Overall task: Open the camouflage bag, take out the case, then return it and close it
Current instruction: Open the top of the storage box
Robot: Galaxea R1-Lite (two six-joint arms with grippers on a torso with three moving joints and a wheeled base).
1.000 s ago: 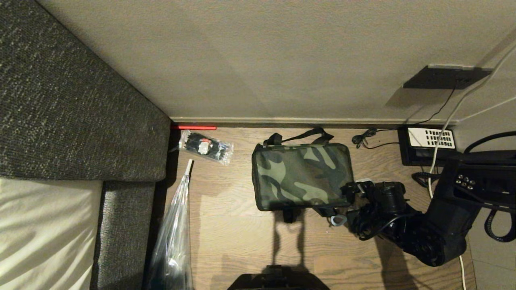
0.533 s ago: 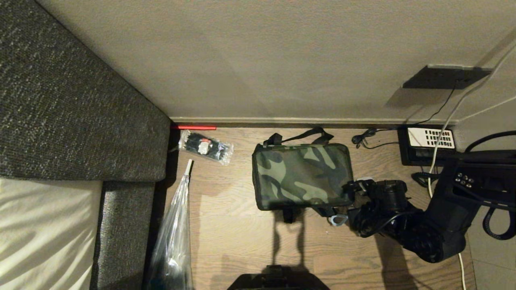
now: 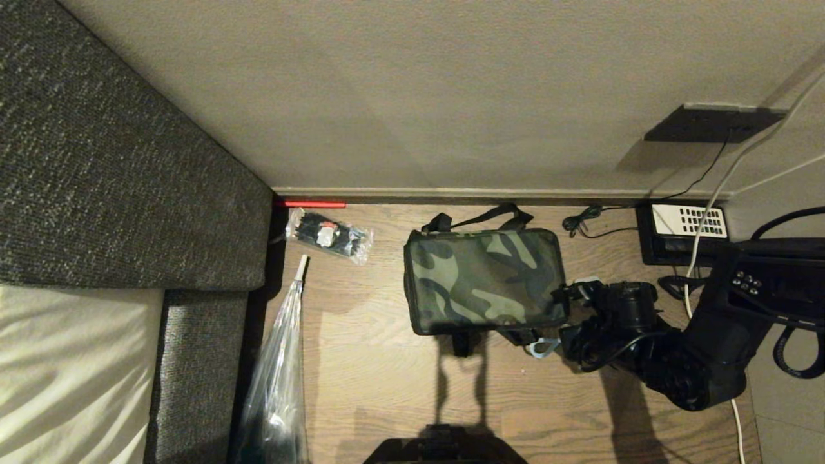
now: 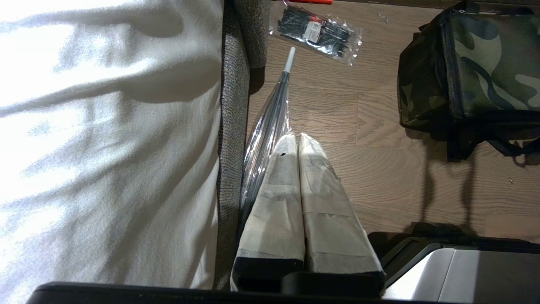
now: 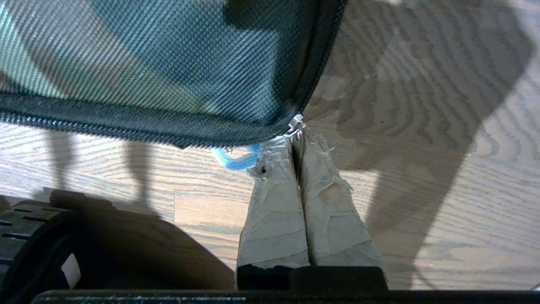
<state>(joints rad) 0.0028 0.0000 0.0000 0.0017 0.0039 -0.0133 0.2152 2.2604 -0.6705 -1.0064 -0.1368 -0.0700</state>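
The camouflage bag [image 3: 483, 280] lies flat on the wooden floor by the wall, its lid down and black straps at its far and near edges. It also fills part of the left wrist view [image 4: 485, 63] and the right wrist view [image 5: 147, 55]. My right gripper [image 3: 552, 338] is at the bag's near right corner, shut on the metal zipper pull [image 5: 296, 123], with a blue loop [image 5: 236, 161] beside its fingertips. My left gripper [image 4: 297, 137] is shut and empty, parked over the floor by the couch. The case is hidden.
A clear packet of black ties [image 3: 330, 235] lies left of the bag. A folded clear plastic umbrella [image 3: 277, 374] rests along the grey couch [image 3: 116, 161]. A black phone with white keypad [image 3: 686, 222] and cables sit at the right, against the wall.
My right arm has shifted slightly to the right and toward the wall, still shut at the bag's corner. The bag's right edge has moved a little with it.
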